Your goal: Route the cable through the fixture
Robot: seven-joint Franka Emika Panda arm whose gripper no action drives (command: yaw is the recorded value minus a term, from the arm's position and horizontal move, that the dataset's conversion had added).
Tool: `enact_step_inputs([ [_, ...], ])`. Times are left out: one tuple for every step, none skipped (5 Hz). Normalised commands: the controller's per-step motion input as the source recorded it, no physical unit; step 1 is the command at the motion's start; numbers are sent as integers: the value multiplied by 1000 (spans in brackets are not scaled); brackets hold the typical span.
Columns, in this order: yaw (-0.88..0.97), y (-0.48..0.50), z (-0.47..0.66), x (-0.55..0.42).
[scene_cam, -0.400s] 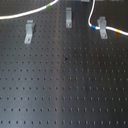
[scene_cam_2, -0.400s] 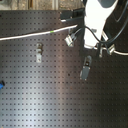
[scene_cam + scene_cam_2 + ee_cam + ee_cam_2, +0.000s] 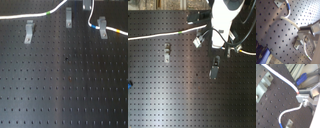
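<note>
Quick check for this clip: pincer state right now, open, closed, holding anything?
Pincer: closed on the cable, which runs out from between its fingertips in the second wrist view.

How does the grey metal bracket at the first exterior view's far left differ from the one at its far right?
The right grey metal bracket has the thin white cable running across it, with a blue band on one side and a yellow band on the other. The left grey metal bracket holds nothing, and the cable passes clear of it. Both are small and stand on the black perforated board.
</note>
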Motion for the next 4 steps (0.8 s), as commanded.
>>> enact_step_inputs([
  [-166, 498, 231, -161],
  [-34, 596, 228, -215],
  [0, 398, 250, -151],
  [0, 8, 160, -382],
])
